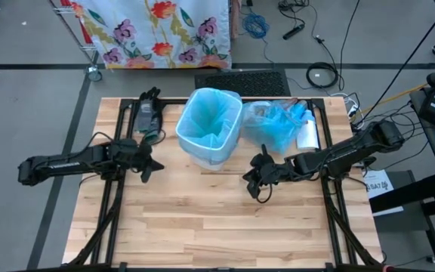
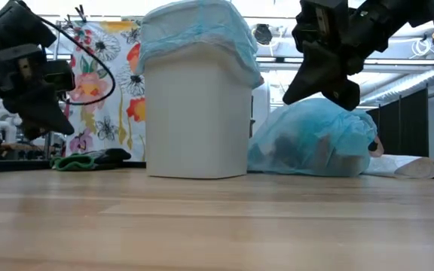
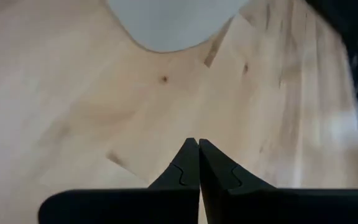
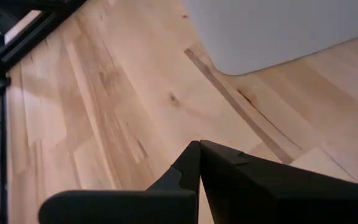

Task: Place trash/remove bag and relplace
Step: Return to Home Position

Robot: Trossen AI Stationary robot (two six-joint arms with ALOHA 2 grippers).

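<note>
Wooden table [image 2: 217, 226], two raised grippers, one lined bin, one filled bag.
Your left gripper [image 3: 198, 144] hangs above the boards with its fingers pressed together and nothing between them. The white bin [image 2: 194, 113], lined with a pale-blue liner [image 2: 198, 34] folded over its rim, stands just beside it on the side toward the other arm. Your right gripper [image 4: 199, 145] hangs off the table too, its fingers pressed tip to tip and holding nothing. The bin stands near it, ahead and toward the left arm, so the bin sits between your two grippers. The filled bag [image 2: 315, 139], pale blue and gathered shut, lies on the table just beyond the right gripper, touching or nearly touching the bin. The trash [image 2: 285, 147] shows only as dim shapes through that bag's plastic.
</note>
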